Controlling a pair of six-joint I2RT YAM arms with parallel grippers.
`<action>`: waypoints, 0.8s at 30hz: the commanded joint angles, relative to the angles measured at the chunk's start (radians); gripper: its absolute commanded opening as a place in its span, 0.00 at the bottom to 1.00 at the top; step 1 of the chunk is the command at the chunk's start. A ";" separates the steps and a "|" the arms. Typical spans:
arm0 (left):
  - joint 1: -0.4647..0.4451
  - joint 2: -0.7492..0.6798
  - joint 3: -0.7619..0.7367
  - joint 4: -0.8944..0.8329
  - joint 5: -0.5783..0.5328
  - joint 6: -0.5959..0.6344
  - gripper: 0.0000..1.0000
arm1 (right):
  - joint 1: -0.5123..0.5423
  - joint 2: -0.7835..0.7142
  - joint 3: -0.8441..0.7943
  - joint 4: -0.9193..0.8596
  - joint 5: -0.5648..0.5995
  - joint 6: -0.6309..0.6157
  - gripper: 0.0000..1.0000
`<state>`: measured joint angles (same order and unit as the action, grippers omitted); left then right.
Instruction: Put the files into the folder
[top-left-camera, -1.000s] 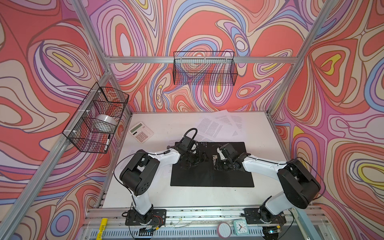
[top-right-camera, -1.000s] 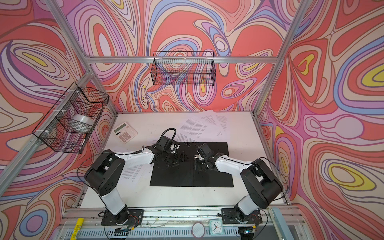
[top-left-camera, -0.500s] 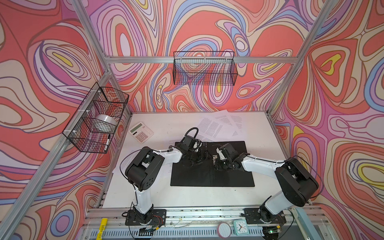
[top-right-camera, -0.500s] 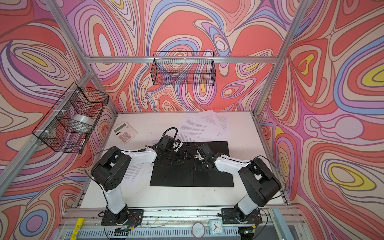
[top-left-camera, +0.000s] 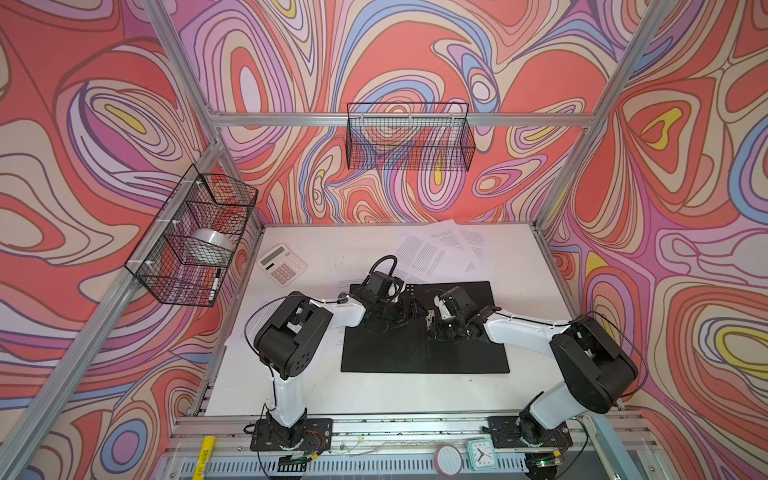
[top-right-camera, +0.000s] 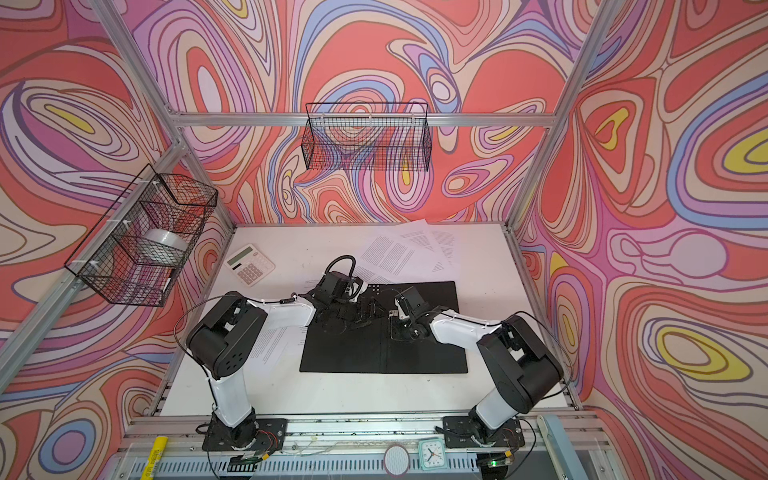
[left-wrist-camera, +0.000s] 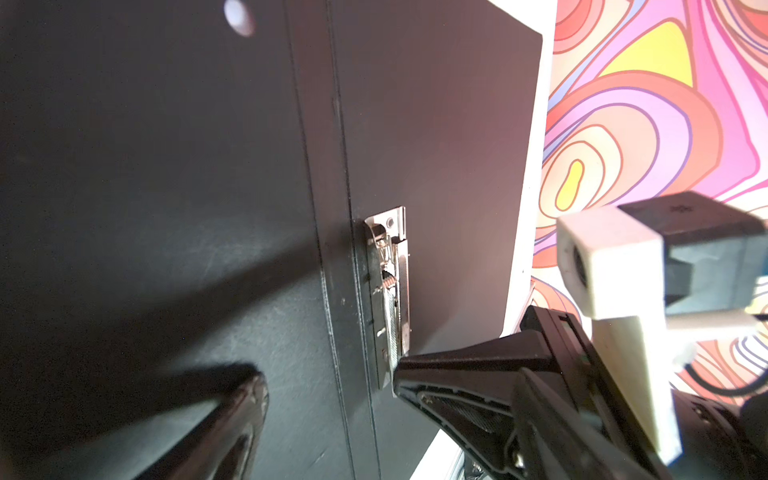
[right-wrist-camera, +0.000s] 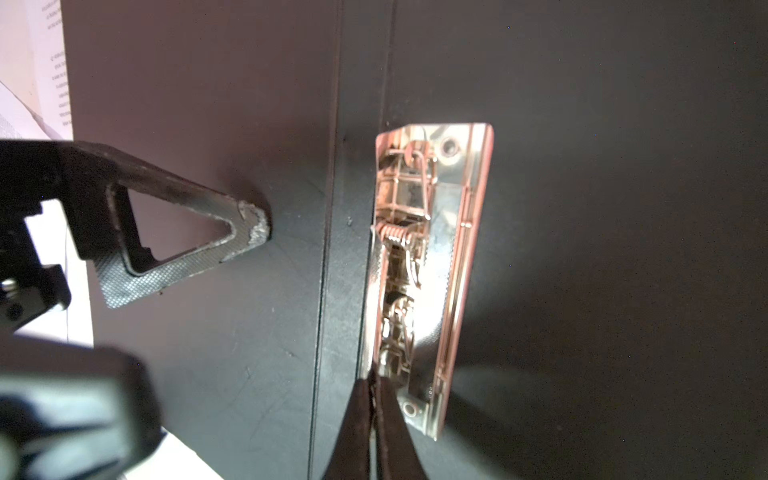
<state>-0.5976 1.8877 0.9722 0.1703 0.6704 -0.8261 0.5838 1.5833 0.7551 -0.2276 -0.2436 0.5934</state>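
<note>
Folder (top-left-camera: 415, 357): lies open and flat on the white surface (top-left-camera: 374, 399), black inside up, directly beneath both hands. Its metal spine clip (right-wrist-camera: 428, 249) sits just beside the centre fold, on the right hand's side.

Right hand (right-wrist-camera: 372, 386): fingers pressed together, their tips touching the end of the clip nearest that hand. Whether anything is pinched between them cannot be told.

Left hand (top-left-camera: 405, 311): spread wide. One fingertip (right-wrist-camera: 249, 232) rests on the folder's inner face across the fold from the clip, near the right hand but apart from it.

Files (top-left-camera: 432, 253): printed sheets lie fanned beyond both hands, toward the back wall, none inside the folder. Further sheets (top-right-camera: 270, 345) lie beside the folder, under the left arm.

Calculator (top-left-camera: 282, 264): beyond the left hand, well apart.
</note>
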 joint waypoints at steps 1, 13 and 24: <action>-0.005 0.102 -0.075 -0.178 -0.122 0.020 0.92 | 0.006 0.066 -0.038 -0.072 0.065 -0.007 0.00; 0.011 0.137 -0.101 -0.260 -0.166 0.093 0.92 | 0.006 0.095 -0.063 -0.143 0.229 0.092 0.00; 0.036 0.165 -0.117 -0.260 -0.163 0.119 0.91 | 0.027 0.119 -0.143 -0.067 0.294 0.225 0.00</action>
<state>-0.5816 1.9129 0.9562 0.2218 0.6834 -0.7254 0.6128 1.5944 0.6998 -0.1287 -0.1162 0.7551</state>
